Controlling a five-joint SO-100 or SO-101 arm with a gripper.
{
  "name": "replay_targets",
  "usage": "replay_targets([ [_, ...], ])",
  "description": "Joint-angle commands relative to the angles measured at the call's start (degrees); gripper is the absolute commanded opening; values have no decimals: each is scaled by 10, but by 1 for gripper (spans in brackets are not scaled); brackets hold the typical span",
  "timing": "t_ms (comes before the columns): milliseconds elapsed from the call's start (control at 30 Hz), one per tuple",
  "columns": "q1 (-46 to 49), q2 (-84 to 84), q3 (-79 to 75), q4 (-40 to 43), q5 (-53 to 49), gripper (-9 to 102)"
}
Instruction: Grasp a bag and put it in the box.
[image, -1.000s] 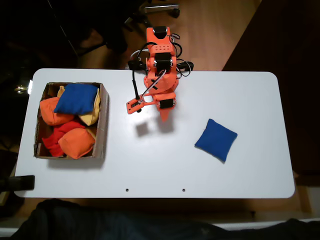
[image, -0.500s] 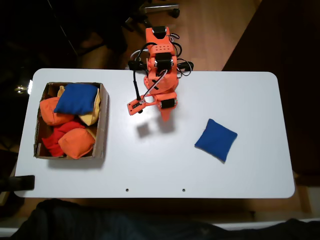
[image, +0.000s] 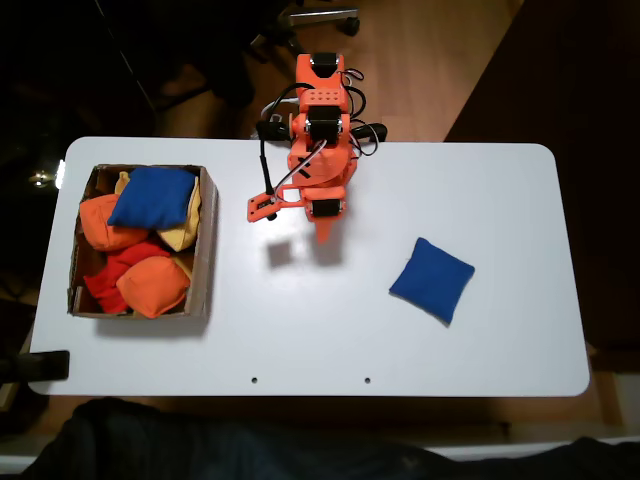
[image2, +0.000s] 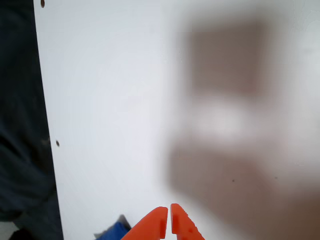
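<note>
A: Orange two-finger gripper (image2: 168, 220)?
B: Closed, tips all but touching in the wrist view, nothing between them. Hanging above bare white table (image: 300, 330), blurred shadow patches underneath.
A: And in the fixed view?
B: Orange printed arm (image: 318, 140) at the table's far edge, near the middle, gripper (image: 325, 232) pointing down toward the camera side. Dark shadow on the table just below and left of it.
A: Royal-blue square fabric beanbag with pointed corners (image: 432, 281)?
B: Flat on the table, right of the gripper in the fixed view and well apart from it, turned like a diamond. Untouched. A small blue scrap (image2: 112, 232) at the wrist view's bottom edge, just left of the fingers, probably the same bag; too little to tell.
A: Shallow brown cardboard box with raw edges (image: 207, 245)?
B: On the left end of the table, well apart from arm and bag. Inside: plumper blue beanbag (image: 152, 197) on top at the far end, over a yellow one (image: 185, 228); orange one (image: 103, 224) at left, red one (image: 122, 268) below, another orange one (image: 153, 287) at the near end.
</note>
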Motion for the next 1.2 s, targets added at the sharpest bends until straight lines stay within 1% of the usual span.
replay_targets([
  [0,-5,1,-17,-1,0,0],
  [133,-9,1,-16,-9,4,0],
  [233,-7,1,-21,-15,26,0],
  [567,-73,-13,-127,-11,40,0],
  [733,-91,-134,-222,-11,59,0],
  [833,-102,-209,-297,3,69,0],
  [1167,-117,-316,-434,37,74,0],
])
